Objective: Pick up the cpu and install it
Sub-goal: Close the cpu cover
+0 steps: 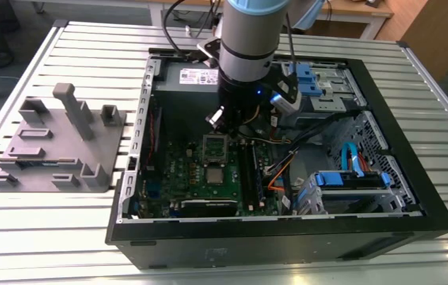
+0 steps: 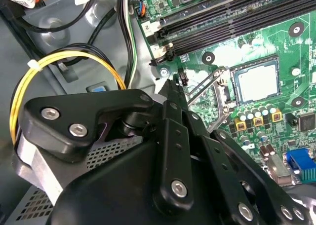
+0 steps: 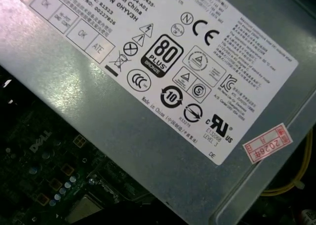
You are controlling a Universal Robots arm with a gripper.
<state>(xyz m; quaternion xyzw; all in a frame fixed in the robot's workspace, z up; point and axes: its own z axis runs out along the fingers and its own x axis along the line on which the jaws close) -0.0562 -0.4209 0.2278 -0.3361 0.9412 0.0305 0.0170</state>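
The cpu [image 1: 214, 174] is a small silvery square lying flat in its socket on the green motherboard [image 1: 184, 178] inside the open computer case. In the second wrist view the cpu [image 2: 255, 82] sits in the socket, with the metal socket frame [image 2: 217, 89] swung up beside it. My gripper [image 1: 222, 119] hangs over the board just beyond the raised socket frame [image 1: 214, 144], apart from the cpu. Seen in the second wrist view, the gripper [image 2: 173, 84] is shut, with nothing held between its black fingers [image 2: 174, 136].
The grey plastic fixture [image 1: 53, 148] stands on the slatted table at the exterior view's left. The case walls [image 1: 136, 154] ring the board. The power supply [image 3: 148, 87] lies close behind the gripper. A yellow cable loop [image 2: 64, 62], memory slots [image 2: 237, 18] and blue drive bays [image 1: 350, 178] crowd the case.
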